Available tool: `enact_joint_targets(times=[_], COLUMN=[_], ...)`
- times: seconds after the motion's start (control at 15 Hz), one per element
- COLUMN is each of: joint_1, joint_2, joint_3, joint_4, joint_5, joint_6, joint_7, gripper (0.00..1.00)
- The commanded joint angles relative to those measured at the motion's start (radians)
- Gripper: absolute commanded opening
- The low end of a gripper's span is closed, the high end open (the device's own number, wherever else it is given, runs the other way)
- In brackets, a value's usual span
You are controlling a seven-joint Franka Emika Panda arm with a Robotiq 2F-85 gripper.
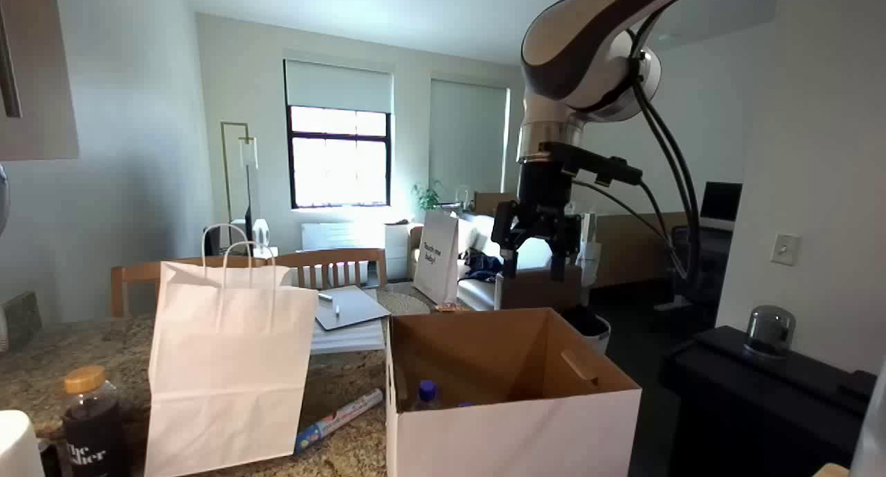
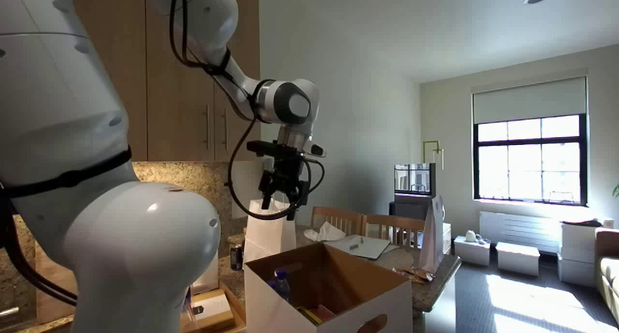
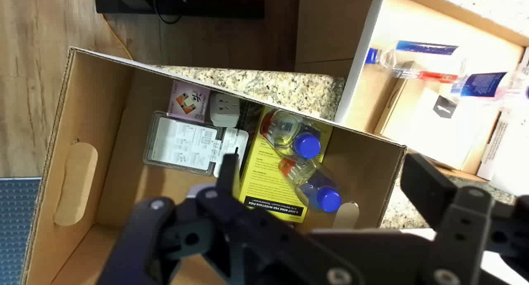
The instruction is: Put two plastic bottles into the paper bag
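The white paper bag (image 1: 228,373) stands upright on the counter with its handles up; it also shows behind the gripper in an exterior view (image 2: 271,236). Two clear plastic bottles with blue caps, the upper bottle (image 3: 307,145) and the lower bottle (image 3: 328,199), lean on a yellow book inside the cardboard box (image 3: 99,86). One bottle's cap (image 1: 427,392) shows over the box wall, and a bottle (image 2: 281,282) shows inside the box. My gripper (image 1: 533,264) is open and empty, above the box in both exterior views (image 2: 278,209). Its fingers (image 3: 322,177) stand wide apart in the wrist view.
A shallow tray (image 3: 351,86) beside the box holds more clear bottles (image 3: 479,86) and a small carton. A printed white bag (image 1: 437,255) and a laptop (image 1: 351,307) stand farther back. A dark bottle with an orange cap (image 1: 90,421) and a tube (image 1: 339,419) flank the paper bag.
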Motion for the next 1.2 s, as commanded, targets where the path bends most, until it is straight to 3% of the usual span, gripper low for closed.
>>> enact_joint_targets(times=[0.0,0.33,0.8,1.13], joint_1=[-0.012,0.012,0.083,0.144], joint_2=[0.000,0.050,0.140,0.175], joint_3=[0.011,0.059,0.206,0.348], joint_4=[0.001,0.045,0.126,0.111], joint_5=[0.004,0.002,0.000,-0.054], joint_6=[-0.003,0.006,0.092,0.379], joint_7=[-0.004,0.023,0.149,0.351], gripper=[1.00,1.00,1.00,1.00])
